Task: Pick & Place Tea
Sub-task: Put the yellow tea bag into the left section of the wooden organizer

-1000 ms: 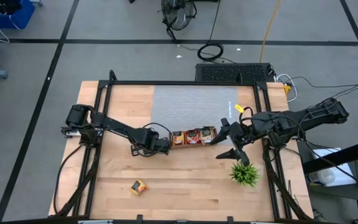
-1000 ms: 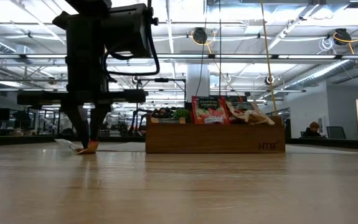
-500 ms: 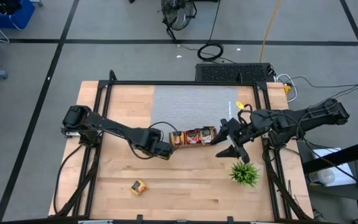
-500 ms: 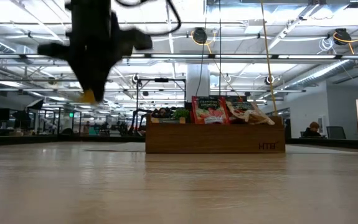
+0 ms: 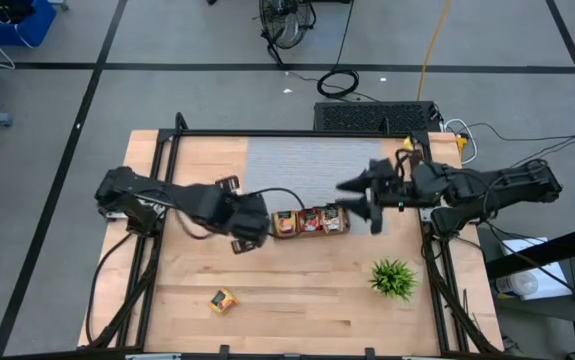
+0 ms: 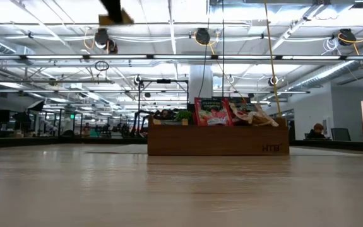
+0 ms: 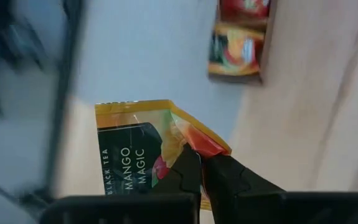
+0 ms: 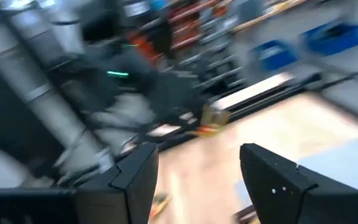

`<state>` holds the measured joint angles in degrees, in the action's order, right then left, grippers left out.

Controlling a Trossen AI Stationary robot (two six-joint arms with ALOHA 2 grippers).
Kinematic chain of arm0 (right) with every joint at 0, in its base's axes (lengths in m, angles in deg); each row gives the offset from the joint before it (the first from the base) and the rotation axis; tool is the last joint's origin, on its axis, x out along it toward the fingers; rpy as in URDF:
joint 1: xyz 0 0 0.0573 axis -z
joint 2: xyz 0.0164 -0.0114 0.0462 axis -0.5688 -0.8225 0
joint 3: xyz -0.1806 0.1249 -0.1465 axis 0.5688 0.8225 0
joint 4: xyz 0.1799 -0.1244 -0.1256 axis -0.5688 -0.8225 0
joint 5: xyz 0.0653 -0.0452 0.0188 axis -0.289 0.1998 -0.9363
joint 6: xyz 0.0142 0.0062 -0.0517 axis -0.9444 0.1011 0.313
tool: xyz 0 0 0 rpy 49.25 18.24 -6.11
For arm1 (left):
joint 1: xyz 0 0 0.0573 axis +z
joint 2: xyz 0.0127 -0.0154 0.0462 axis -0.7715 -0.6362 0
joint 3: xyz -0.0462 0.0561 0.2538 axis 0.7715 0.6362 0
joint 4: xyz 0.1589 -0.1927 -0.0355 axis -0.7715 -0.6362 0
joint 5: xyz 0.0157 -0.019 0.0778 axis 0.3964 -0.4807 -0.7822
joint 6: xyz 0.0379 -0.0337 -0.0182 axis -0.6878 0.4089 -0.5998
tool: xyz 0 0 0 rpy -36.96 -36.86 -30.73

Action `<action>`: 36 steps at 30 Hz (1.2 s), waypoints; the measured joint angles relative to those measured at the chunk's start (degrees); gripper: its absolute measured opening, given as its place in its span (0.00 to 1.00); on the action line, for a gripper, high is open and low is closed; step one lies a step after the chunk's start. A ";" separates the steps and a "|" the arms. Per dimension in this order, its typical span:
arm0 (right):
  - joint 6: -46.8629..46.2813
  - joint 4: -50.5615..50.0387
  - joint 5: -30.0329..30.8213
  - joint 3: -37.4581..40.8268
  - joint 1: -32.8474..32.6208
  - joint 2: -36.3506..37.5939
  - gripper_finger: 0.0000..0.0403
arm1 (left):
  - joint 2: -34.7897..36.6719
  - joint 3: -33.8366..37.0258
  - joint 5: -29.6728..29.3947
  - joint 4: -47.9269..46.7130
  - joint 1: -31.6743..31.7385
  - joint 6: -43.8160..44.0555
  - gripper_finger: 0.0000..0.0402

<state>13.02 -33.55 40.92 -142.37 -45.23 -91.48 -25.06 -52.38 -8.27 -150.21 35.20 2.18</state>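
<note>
Left gripper (image 7: 200, 177): pinched on an orange tea packet (image 7: 142, 149), lifted beside the wooden tray (image 5: 309, 221).
Right gripper (image 8: 197, 168): fingers apart, empty, near the tray's other end.
Advice: bring it to the right gripper and hand it over before releasing.

Left gripper (image 5: 239, 238) pinches a tea sachet (image 7: 142, 148) between closed fingers, raised off the table; bare wood lies under them. Just beyond the fingertips sits the wooden tray (image 5: 309, 221), its compartments stuffed with sachets. Right gripper (image 5: 359, 200), fingers spread with nothing between, crowds the tray's far end. Beside it stands a spiky green plant (image 5: 393, 278). A loose sachet (image 5: 223, 299) lies well in front of the left fingers.
</note>
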 joint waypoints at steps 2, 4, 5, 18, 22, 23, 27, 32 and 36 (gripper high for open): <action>-0.54 -1.22 4.44 -0.94 0.00 -0.15 0.50 | 1.60 -1.20 -3.85 -0.14 -0.41 -7.08 0.02; -1.87 -1.82 7.01 -1.23 0.00 -0.75 0.49 | 4.07 -0.98 -6.45 -0.43 -1.54 -13.40 0.02; -2.70 -1.76 7.72 -1.23 0.05 -1.30 0.49 | 5.11 -0.98 -7.45 0.17 -1.81 -16.37 0.02; -5.32 15.94 0.22 -1.21 3.88 -18.15 0.44 | 10.95 -1.03 -12.51 1.37 -3.71 -51.99 0.02; 0.39 25.86 -1.73 -1.21 4.63 -21.85 0.48 | 10.93 -1.03 -13.02 2.09 -3.64 -54.46 0.02; 1.24 27.49 -2.17 -1.21 4.92 -22.39 0.49 | 10.93 -1.03 -13.62 2.54 -3.58 -54.65 0.02; 5.14 34.13 -2.02 -1.21 5.01 -24.81 0.56 | 10.93 -1.03 -15.42 4.59 -3.60 -54.93 0.02; 7.78 40.55 -1.95 -2.67 4.98 -28.25 0.61 | 10.30 -1.03 -15.14 7.23 -3.36 -54.91 0.02; 9.23 37.57 -1.98 -8.85 5.05 -31.79 0.61 | 10.00 -0.96 -14.57 7.39 -3.25 -54.94 0.02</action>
<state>22.25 4.02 38.94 -151.22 -40.18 -123.27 -15.07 -53.34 -22.84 -142.83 31.95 -52.76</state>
